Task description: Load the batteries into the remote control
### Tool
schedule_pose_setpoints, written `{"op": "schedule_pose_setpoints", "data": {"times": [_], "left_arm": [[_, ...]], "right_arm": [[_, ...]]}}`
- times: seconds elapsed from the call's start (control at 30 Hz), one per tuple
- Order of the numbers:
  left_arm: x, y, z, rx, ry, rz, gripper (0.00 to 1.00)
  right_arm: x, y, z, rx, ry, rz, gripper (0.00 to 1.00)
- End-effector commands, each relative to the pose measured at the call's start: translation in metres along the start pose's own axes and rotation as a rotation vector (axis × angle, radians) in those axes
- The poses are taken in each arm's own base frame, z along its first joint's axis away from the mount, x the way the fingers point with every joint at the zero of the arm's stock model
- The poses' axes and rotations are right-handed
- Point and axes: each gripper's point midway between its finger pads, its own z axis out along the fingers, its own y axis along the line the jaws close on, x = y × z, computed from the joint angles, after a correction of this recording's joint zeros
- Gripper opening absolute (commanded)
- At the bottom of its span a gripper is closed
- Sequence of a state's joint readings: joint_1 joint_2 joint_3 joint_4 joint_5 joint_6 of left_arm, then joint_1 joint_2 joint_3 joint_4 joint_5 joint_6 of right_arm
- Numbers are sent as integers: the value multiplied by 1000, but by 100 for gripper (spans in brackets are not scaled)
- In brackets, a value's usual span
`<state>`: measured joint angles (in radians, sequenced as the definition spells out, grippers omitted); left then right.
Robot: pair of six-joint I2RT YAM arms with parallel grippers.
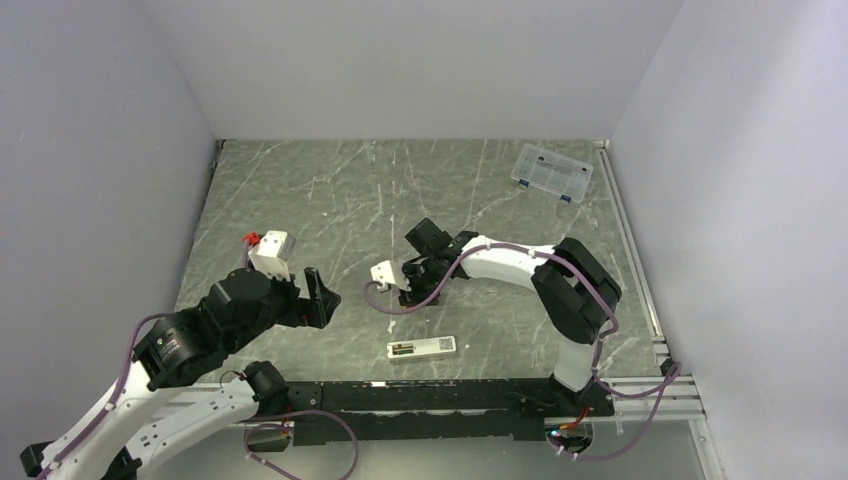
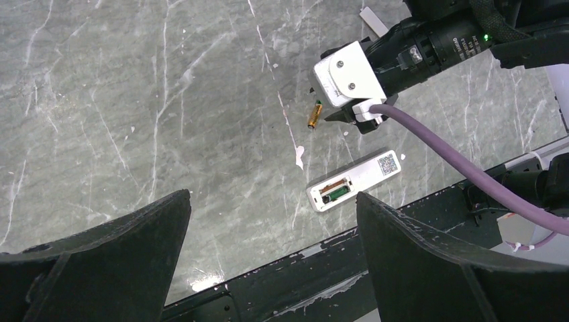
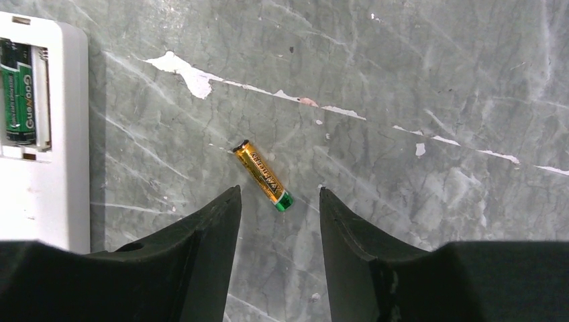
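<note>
Pickup of the gold battery (image 3: 263, 176): right hand (image 3: 280, 194), released, straddles its tip and must clench, then lift toward the remote control (image 3: 67, 134).

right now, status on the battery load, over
Left end effector open, empty. Right end effector open over gold battery on table, not gripping. Green battery seated in remote control. Nothing in the way.

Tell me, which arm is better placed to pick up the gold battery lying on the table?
The right. The right arm's fingers are open and hang right at the gold battery, one tip on each side of its near end. The left arm's fingers are open too, but stand well away from it.
</note>
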<state>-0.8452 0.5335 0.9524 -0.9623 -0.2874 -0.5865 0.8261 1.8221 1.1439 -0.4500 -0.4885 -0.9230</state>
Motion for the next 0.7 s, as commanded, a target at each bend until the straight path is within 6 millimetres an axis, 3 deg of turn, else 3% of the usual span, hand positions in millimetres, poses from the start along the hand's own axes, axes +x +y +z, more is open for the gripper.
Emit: {"op": "schedule_pose_setpoints", "data": {"times": [0.0, 0.67], "left_arm": [[-9, -2, 0, 8, -37, 5, 99], [-9, -3, -1, 14, -42, 3, 99]], "right_arm": [[4, -2, 6, 16, -8, -1, 48], [23, 14, 17, 13, 34, 57, 34]]}}
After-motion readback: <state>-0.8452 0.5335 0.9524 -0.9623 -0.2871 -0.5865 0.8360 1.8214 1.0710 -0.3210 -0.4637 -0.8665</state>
